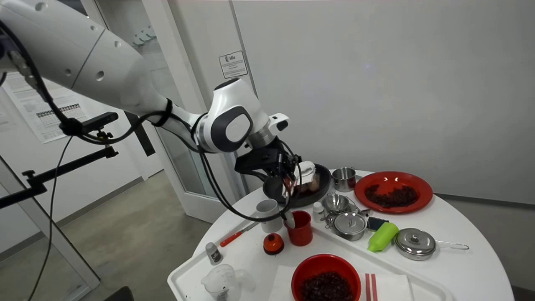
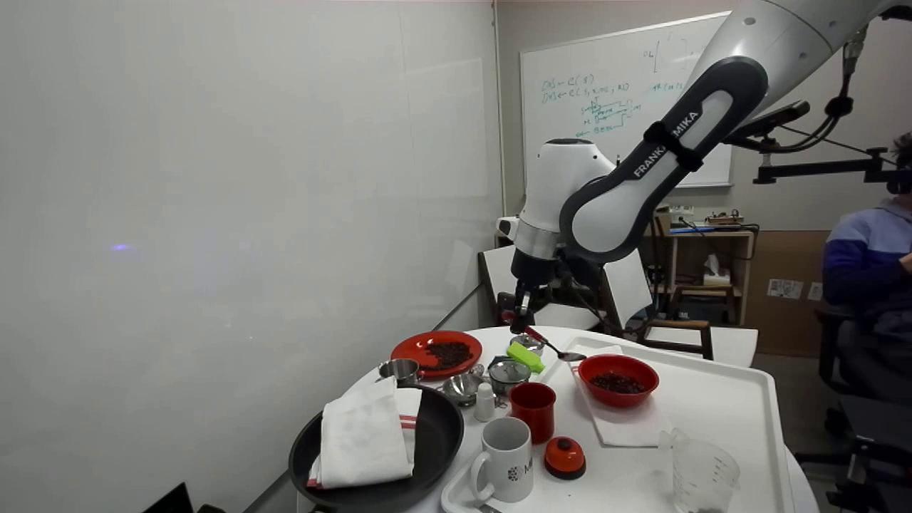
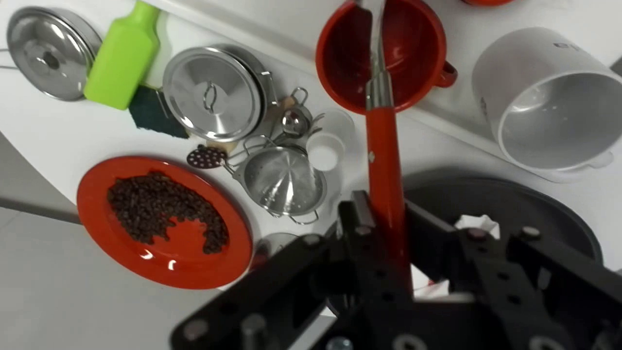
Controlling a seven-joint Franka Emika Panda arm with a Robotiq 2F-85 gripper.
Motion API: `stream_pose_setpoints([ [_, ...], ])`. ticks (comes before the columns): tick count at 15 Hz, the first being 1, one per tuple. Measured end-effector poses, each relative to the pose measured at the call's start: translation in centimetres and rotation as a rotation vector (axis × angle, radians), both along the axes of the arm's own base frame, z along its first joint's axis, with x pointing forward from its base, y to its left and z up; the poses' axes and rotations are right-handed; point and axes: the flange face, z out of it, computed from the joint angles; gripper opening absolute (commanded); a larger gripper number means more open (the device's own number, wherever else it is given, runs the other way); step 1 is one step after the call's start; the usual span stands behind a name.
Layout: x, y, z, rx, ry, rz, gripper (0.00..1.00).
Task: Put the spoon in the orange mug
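My gripper [image 3: 386, 218] is shut on the red-orange handle of the spoon [image 3: 381, 131]. The handle runs up between the fingers in the wrist view, and its metal end lies across the opening of the orange mug [image 3: 335, 58]. The gripper also shows in both exterior views [image 1: 288, 186] [image 2: 522, 320]. The spoon hangs tilted down from it, bowl end lowest, in both exterior views [image 1: 289, 220] [image 2: 546, 342]. The red-orange mug stands upright in both exterior views [image 1: 301, 236] [image 2: 538, 417]. The spoon's bowl appears above the mug's rim; its exact height is hard to tell.
A white mug [image 2: 509, 463] stands beside the orange mug. An orange-topped round item [image 2: 564, 456] is close by. A black pan [image 2: 445, 434] with a towel, small steel pots [image 3: 214, 95] and a red bowl [image 1: 357, 284] surround it. A red-handled utensil [image 1: 232, 238] lies on the tray.
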Motion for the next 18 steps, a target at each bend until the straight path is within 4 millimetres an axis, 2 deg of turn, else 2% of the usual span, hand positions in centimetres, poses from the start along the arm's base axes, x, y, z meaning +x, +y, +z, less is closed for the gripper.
stream_pose_setpoints([
  [4,0.6,3.0,1.0,0.044,-0.028,0.096,0.08],
  [7,0.8,3.2,1.3,0.119,-0.052,0.198,0.08],
  [10,0.9,1.4,0.8,0.187,-0.066,0.265,0.08],
  [15,1.0,-2.5,-1.5,0.291,-0.081,0.324,0.08],
  [18,1.1,-4.1,-2.6,0.354,-0.081,0.357,0.08],
])
